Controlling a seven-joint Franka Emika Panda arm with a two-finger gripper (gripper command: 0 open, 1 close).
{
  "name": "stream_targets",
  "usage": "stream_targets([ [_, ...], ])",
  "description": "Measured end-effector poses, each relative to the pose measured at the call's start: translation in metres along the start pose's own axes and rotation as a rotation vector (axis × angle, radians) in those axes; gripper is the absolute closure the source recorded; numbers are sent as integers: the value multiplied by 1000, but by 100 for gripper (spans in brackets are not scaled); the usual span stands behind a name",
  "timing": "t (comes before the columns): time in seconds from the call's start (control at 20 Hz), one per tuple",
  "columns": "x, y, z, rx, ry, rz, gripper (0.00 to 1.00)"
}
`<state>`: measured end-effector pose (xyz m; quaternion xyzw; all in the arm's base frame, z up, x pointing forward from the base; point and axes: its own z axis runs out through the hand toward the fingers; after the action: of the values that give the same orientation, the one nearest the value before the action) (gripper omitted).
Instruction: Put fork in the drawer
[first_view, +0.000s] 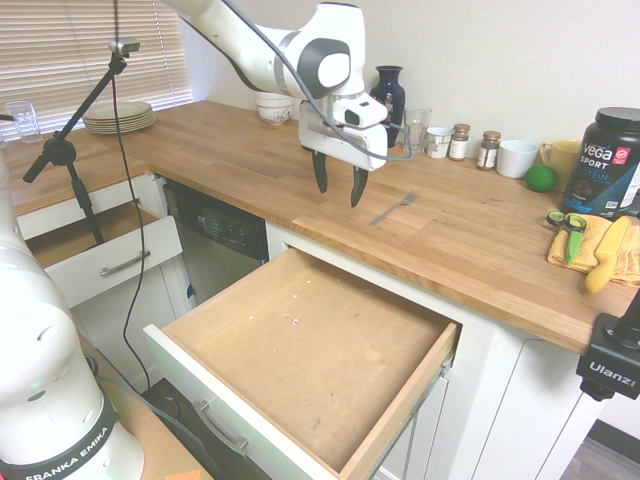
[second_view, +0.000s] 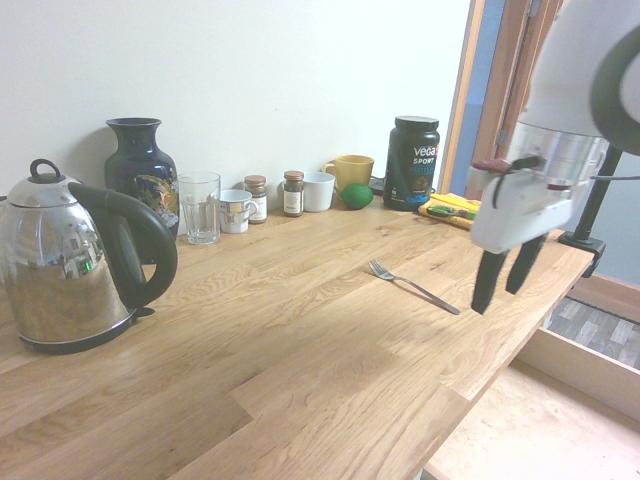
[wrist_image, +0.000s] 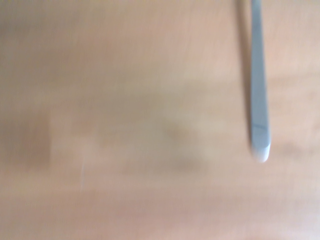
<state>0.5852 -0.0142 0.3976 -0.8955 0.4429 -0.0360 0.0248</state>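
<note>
- A slim silver-grey metal fork (second_view: 413, 288) lies flat on the light brown wooden surface (second_view: 300, 340), near the edge above the open drawer.
- The black-fingered gripper (first_view: 339, 192) of the white robot arm (first_view: 325, 60) hangs over the surface, near the handle end of the fork. Its two fingers stand apart, open, with nothing between them.
- The wrist view, blurred, shows the fork's narrow handle with its rounded end over wood grain.
- Below the surface, the large wide drawer (first_view: 310, 345) is pulled out, with a light brown bare wood bottom, a white front and a metal bar handle. A few tiny pale specks dot its bottom.
- A smaller white-fronted drawer (first_view: 122, 258) also stands open, on the other side of a dark-panelled dishwasher (first_view: 217, 235).
- Along the wall stand a shiny metal kettle with a black handle (second_view: 70, 265), a dark blue patterned vase (second_view: 143, 175) and a clear drinking glass (second_view: 201, 208).
- Farther along are a round green fruit (second_view: 356, 196), a yellow mug (second_view: 352, 171) and a black lidded tub (second_view: 411, 165).
- Green-handled scissors (first_view: 573, 235) rest on a folded yellow cloth (first_view: 625, 262).
</note>
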Motion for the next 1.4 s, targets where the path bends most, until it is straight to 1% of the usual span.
stream_targets([
  [0.35,48,-36,13,-18,2,70,0],
  [0.9,95,-72,35,-55,-10,89,0],
  [1.4,132,-88,62,-84,-34,107,0],
])
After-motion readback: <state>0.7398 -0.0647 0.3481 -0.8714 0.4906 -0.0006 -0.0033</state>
